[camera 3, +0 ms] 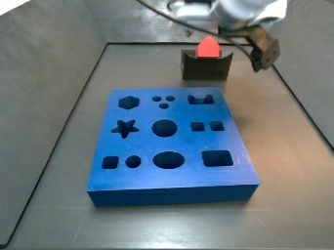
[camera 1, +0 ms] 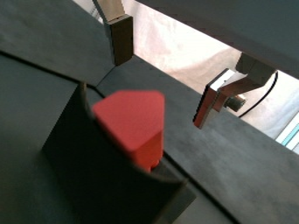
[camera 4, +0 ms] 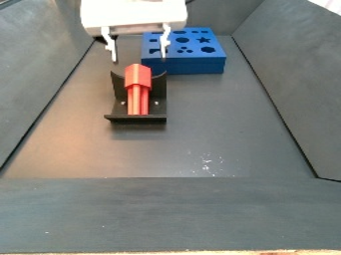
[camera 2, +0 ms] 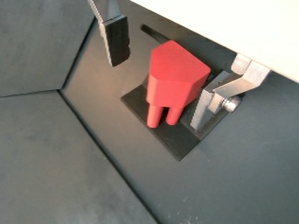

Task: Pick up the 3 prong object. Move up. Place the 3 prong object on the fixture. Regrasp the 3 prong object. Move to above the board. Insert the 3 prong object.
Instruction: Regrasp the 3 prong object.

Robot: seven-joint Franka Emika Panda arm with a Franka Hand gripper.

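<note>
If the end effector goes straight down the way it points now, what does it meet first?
Probably the red piece: the open end effector hangs just over it, one finger at each side. It rests on the fixture. Depth is uncertain.

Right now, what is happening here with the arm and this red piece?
A Franka arm has its claw open around the 3 prong object, which rests on the fixture with its prongs showing in a wrist view. The fingers stand on either side of it without gripping. The board lies apart, its holes all empty.
</note>
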